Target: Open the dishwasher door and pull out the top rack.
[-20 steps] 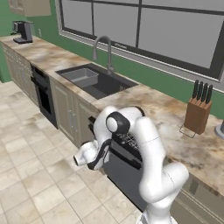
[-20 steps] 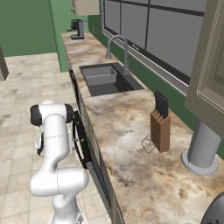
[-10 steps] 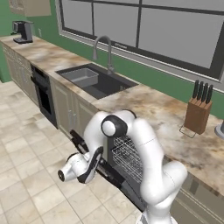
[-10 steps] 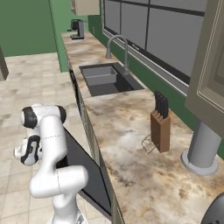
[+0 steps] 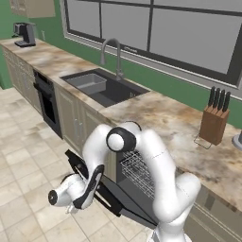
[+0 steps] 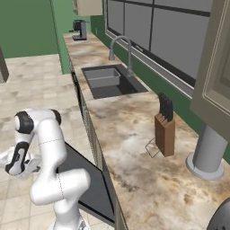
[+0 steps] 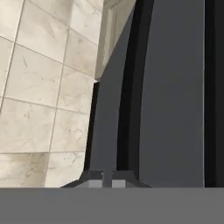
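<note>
1. In the left base view, the dishwasher door (image 5: 124, 201) hangs swung down over the tiled floor (image 5: 28, 156), well open, its long black handle (image 5: 78, 163) along the outer edge beside the robot's hand.
2. The same view looks into the opening under the tabletop (image 5: 175, 127), where the top rack (image 5: 138, 171), a silvery wire basket, sits inside the dishwasher, partly hidden behind the white arm.
3. The right base view shows the door (image 6: 90, 184) from the other side as a dark slab sloping out from the cabinet line; the rack cannot be seen from here.
4. The hand view presses close to the door (image 7: 173, 87), with the handle (image 7: 131, 87) running as a dark bar across it and floor tiles (image 7: 39, 87) alongside.
5. The gripper (image 7: 107, 179) shows its fingers (image 7: 117, 181) drawn together at the bottom of that view, with nothing visible between them.
6. A knife block (image 5: 213, 124) stands on the tabletop right of the sink (image 5: 101, 87), and a coffee machine (image 5: 24, 34) sits at the far end.
</note>
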Motion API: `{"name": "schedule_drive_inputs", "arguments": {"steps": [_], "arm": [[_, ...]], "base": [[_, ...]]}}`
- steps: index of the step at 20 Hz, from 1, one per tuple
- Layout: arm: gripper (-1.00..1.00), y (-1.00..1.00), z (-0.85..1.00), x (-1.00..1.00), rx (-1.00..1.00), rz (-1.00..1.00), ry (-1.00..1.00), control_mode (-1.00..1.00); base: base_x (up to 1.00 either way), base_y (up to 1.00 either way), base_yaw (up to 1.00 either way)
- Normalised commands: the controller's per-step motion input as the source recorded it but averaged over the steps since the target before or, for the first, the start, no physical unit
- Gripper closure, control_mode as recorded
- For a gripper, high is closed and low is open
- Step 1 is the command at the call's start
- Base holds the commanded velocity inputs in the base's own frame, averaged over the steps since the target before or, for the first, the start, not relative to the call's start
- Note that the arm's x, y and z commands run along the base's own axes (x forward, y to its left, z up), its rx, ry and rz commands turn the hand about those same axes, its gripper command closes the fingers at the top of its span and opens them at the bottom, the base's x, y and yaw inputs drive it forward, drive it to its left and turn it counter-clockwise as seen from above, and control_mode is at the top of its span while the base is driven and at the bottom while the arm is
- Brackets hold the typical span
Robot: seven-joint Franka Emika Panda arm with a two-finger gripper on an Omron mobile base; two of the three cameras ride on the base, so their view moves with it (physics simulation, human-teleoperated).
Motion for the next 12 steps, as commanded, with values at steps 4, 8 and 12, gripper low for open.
{"name": "schedule_drive_inputs", "arguments": {"steps": [4,8,12], "arm": [[1.0,0.24,0.3,-0.44,0.23,0.0,0.23,-1.0],[-1.0,-0.01,0.98,-0.51,0.2,0.0,0.15,-1.0],[-1.0,-0.32,1.0,-0.15,0.21,-0.02,0.19,-1.0]], "base": [[0.0,0.0,0.0],[0.0,0.0,0.0],[0.0,0.0,0.0]]}}
